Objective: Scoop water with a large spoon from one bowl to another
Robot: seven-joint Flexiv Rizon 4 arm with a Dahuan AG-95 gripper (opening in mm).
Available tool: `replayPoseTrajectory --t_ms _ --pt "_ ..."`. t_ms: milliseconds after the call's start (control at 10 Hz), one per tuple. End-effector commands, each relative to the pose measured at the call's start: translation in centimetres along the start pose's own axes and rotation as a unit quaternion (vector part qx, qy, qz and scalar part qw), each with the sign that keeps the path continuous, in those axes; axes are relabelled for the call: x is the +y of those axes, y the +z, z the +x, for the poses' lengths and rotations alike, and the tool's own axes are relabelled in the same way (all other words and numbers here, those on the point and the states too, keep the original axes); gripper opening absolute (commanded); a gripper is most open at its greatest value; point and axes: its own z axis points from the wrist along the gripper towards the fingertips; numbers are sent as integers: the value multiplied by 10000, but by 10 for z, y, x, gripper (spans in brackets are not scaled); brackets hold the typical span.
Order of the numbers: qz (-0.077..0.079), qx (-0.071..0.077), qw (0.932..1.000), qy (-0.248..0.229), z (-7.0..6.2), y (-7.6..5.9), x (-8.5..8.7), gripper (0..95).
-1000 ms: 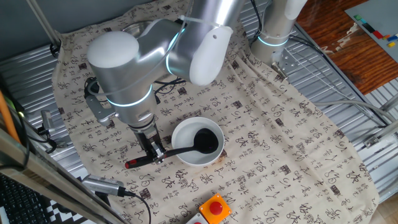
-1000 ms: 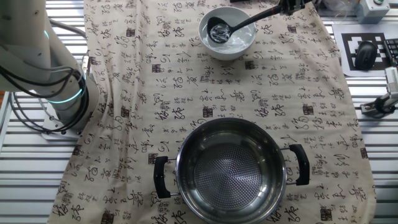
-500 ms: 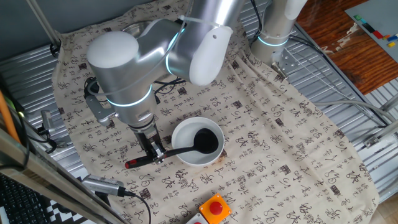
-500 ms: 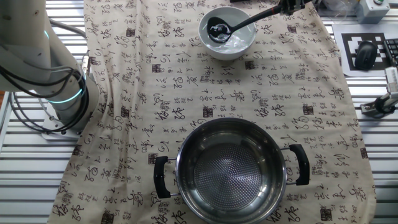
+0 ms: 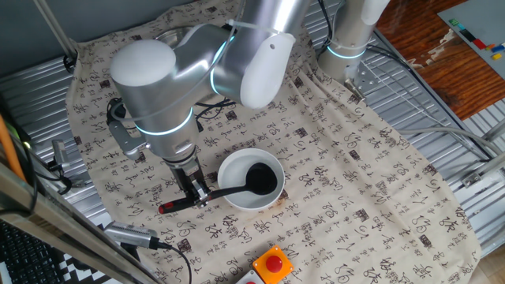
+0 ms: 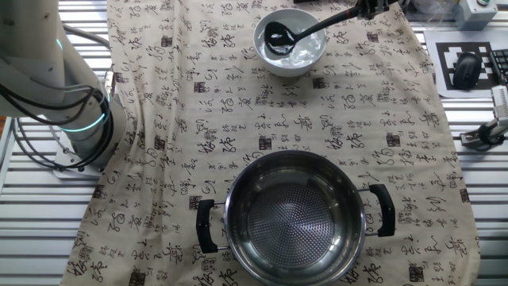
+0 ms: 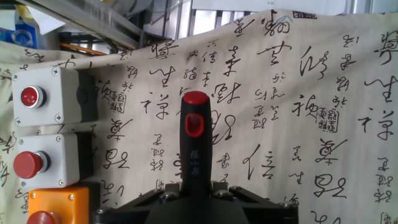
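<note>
The black ladle (image 5: 229,189) lies with its round scoop (image 6: 278,36) inside the white bowl (image 5: 230,167), low over the water. Its long handle runs out over the bowl's rim to a red end (image 7: 194,117). My gripper (image 5: 197,192) is shut on the handle close to that red end. In the hand view the handle (image 7: 194,155) stands up between the jaws. The steel pot (image 6: 295,213) with two black side handles stands apart on the patterned cloth, empty-looking. In the other fixed view the gripper (image 6: 367,9) sits at the top edge.
An orange box with a red button (image 5: 272,263) sits just in front of the bowl. Grey button boxes (image 7: 40,96) line the cloth's edge beside the ladle's end. The arm's base (image 6: 75,131) stands at the cloth's side. Metal slats surround the cloth.
The ladle's scoop has not shifted within the bowl. The arm and gripper hold nearly the same place.
</note>
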Motion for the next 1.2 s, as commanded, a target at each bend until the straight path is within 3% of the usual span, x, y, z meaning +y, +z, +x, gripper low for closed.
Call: replayPoseTrajectory --t_ms 100,300,400,1200 --pt "-2 1 10000 0 0 0 0 0" --pt "-2 1 10000 0 0 0 0 0" --pt "61 363 9993 -55 11 -16 4 0" --pt "58 461 9989 -28 17 -27 10 0"
